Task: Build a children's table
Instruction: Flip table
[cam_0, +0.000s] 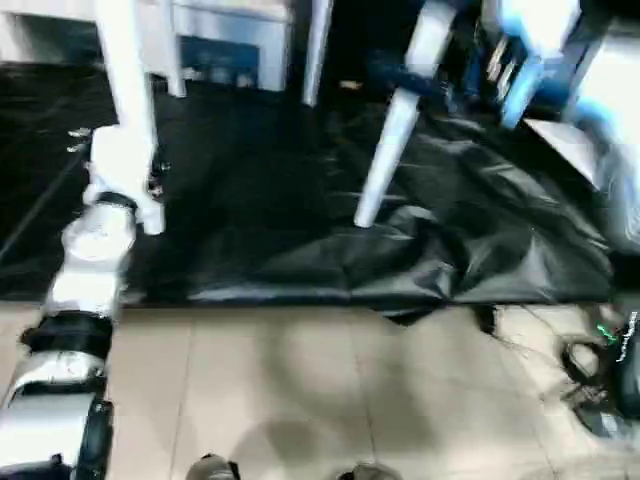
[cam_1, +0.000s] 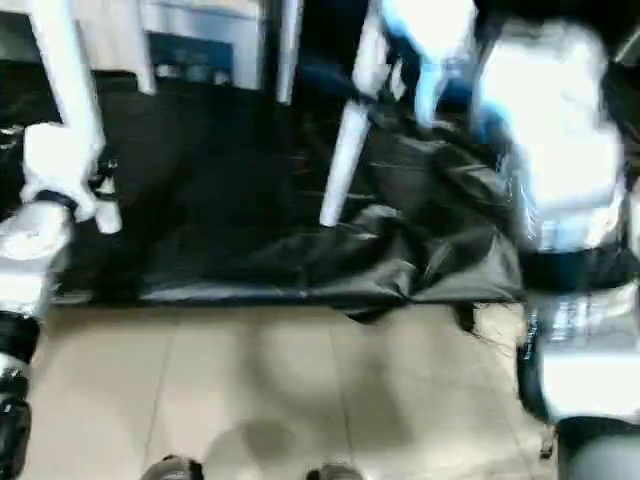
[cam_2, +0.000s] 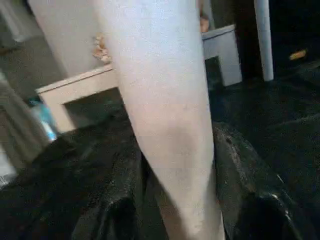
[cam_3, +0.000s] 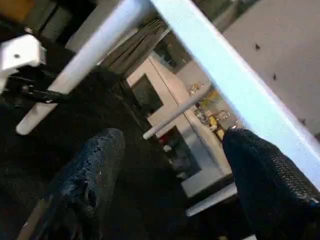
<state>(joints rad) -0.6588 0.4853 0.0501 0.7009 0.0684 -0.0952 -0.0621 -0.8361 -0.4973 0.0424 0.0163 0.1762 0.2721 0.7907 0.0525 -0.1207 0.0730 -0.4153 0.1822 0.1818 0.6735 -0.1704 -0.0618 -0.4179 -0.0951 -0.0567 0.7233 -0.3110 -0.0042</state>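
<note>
Two risks: my left gripper (cam_2: 175, 220) pinches one table leg (cam_2: 160, 100) that could slip; my right gripper (cam_3: 170, 165) hangs spread under the tabletop edge (cam_3: 235, 85) and may bump it.

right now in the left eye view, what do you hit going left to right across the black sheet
left forearm → table leg held in the left gripper → slanted table leg with its foot on the black sheet → blurred right arm → cables on the tiled floor
</note>
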